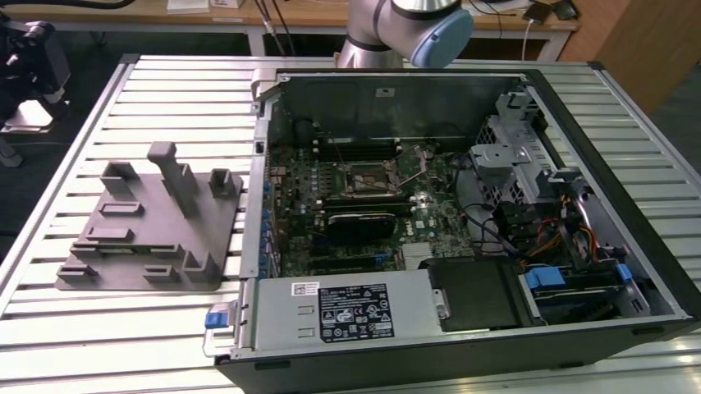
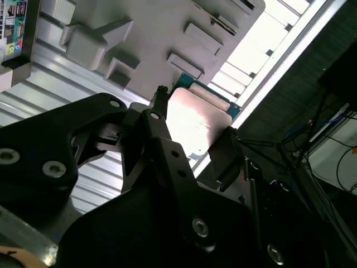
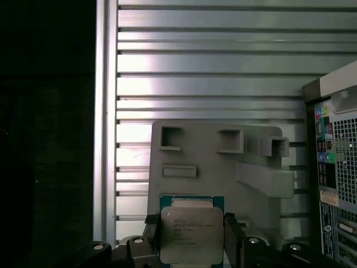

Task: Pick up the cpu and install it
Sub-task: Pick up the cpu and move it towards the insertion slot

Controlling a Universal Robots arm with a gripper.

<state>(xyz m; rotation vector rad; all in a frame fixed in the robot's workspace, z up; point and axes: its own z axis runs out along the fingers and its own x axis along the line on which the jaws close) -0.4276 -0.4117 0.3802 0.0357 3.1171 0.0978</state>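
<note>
The cpu (image 3: pixel 191 234), a square chip with a silvery top plate and a green rim, sits between the two black fingers (image 3: pixel 150 237) of my gripper (image 3: pixel 192 245), which is shut on it. In the second wrist view the cpu (image 2: pixel 195 120) shines brightly between the same dark fingers (image 2: pixel 159 131). The chip hangs well above the grey fixture (image 3: pixel 212 162) on the slatted table. In the exterior view the open computer case (image 1: pixel 460 205) shows its motherboard with the dark square socket (image 1: pixel 367 176) near the middle.
The grey fixture (image 1: pixel 153 226) with raised posts lies at the exterior view's left of the case. The arm's base (image 1: pixel 405 29) stands behind the case. Cables, a drive cage (image 1: pixel 515 156) and a power supply (image 1: pixel 345 308) crowd the case interior.
</note>
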